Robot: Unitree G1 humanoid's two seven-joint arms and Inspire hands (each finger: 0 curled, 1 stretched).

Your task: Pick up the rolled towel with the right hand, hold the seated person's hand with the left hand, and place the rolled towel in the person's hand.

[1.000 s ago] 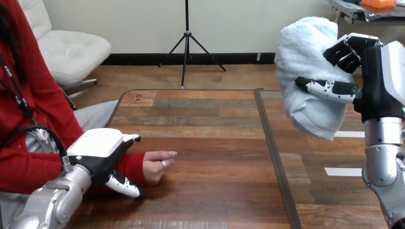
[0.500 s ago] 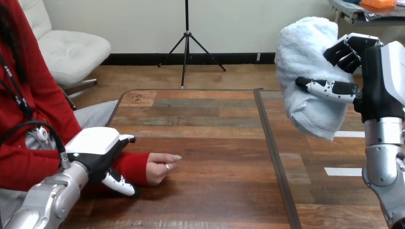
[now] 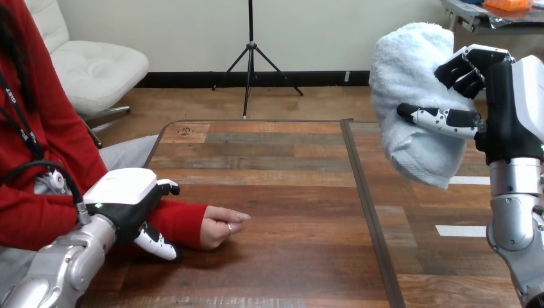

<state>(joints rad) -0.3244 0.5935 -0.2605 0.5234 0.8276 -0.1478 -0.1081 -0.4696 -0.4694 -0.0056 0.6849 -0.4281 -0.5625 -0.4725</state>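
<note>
Head view: rolled towel (image 3: 410, 77) aloft, curled fingers (image 3: 463, 69) of the right hand (image 3: 507, 119) around it.

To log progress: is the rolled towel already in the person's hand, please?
No, the right hand holds the rolled towel aloft, apart from the person's hand.

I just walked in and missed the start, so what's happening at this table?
The robot's right hand grips a rolled white towel, raised above the right side of the table. Its left hand is open over the seated person's red-sleeved wrist at the left. The person's hand rests on the table, loosely closed; the towel is not yet in it.
</note>
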